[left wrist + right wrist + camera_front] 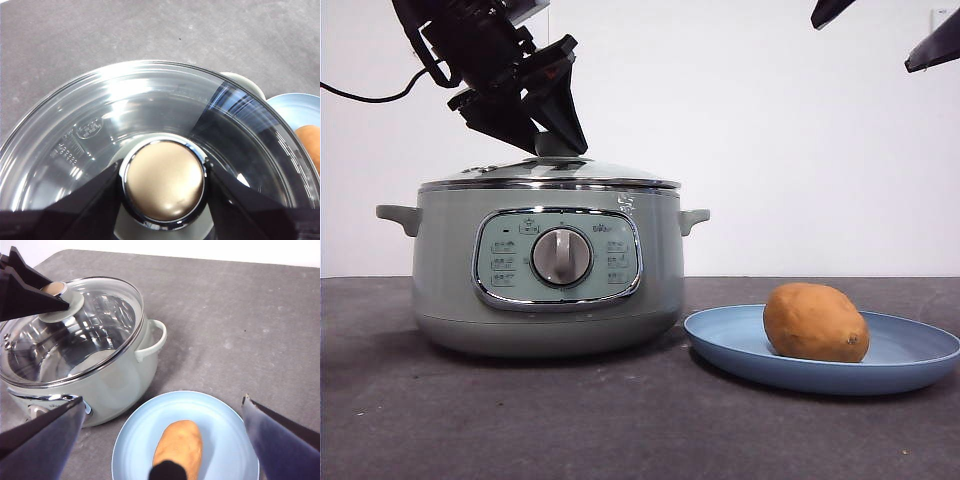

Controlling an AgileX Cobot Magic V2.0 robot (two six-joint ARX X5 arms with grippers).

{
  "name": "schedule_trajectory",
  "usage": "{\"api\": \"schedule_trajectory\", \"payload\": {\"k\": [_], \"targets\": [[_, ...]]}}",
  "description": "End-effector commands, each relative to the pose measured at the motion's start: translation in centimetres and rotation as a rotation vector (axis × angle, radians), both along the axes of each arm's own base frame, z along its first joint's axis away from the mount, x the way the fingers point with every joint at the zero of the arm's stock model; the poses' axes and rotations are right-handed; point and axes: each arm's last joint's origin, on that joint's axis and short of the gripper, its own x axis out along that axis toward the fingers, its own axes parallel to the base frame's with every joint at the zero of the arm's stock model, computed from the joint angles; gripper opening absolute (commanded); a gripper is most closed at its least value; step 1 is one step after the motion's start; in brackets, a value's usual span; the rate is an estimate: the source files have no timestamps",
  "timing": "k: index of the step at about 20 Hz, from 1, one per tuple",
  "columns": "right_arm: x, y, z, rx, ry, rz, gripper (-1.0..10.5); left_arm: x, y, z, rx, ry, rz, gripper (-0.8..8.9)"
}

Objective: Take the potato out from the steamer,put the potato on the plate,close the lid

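Note:
The pale green steamer [450, 270] stands at the left with the glass lid [600, 172] sitting on its rim. My left gripper [556, 140] comes down from the upper left, and its jaws press both sides of the lid's knob [164, 180]. The right wrist view shows this gripper [56, 296] at the knob too. The orange-brown potato [815, 322] lies on the light-blue plate [920, 350], to the right of the steamer. My right gripper [164, 400] is open and empty, high above the plate, with the potato [178, 445] below it.
The dark grey tabletop [620, 420] runs in front of the steamer and the plate. A white wall stands behind. The right arm shows only as black tips at the top right corner [865, 45]. A black cable hangs at the upper left [360, 97].

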Motion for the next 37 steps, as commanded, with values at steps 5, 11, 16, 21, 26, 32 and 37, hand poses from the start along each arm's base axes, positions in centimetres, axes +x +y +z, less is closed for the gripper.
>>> {"api": "schedule_trajectory", "payload": {"k": [5,11,16,21,26,32,37], "targets": [[0.0,0.0,0.0,0.005,-0.003,0.001,6.0,-0.1,0.0,0.1,0.006,-0.006,-0.01,4.71],[0.0,0.0,0.0,0.003,0.004,0.003,6.0,-0.7,0.2,2.5,-0.014,-0.053,-0.006,4.72],[-0.2,0.1,0.1,0.018,0.031,0.048,6.0,-3.5,1.4,7.1,0.0,-0.02,-0.005,4.71],[-1.4,0.1,1.1,0.063,0.167,0.193,6.0,-8.5,3.3,11.5,0.038,0.141,-0.004,4.67],[-2.9,-0.1,2.6,0.104,0.304,0.311,5.2,-12.7,4.8,13.5,0.012,0.226,-0.062,0.44],[-3.5,-0.3,2.6,0.097,0.361,0.324,0.0,-14.5,5.6,14.5,-0.017,0.2,-0.073,-0.08],[-3.4,-0.3,2.7,0.096,0.357,0.319,0.0,-14.5,5.6,14.4,-0.015,0.21,-0.07,-0.08]]}}
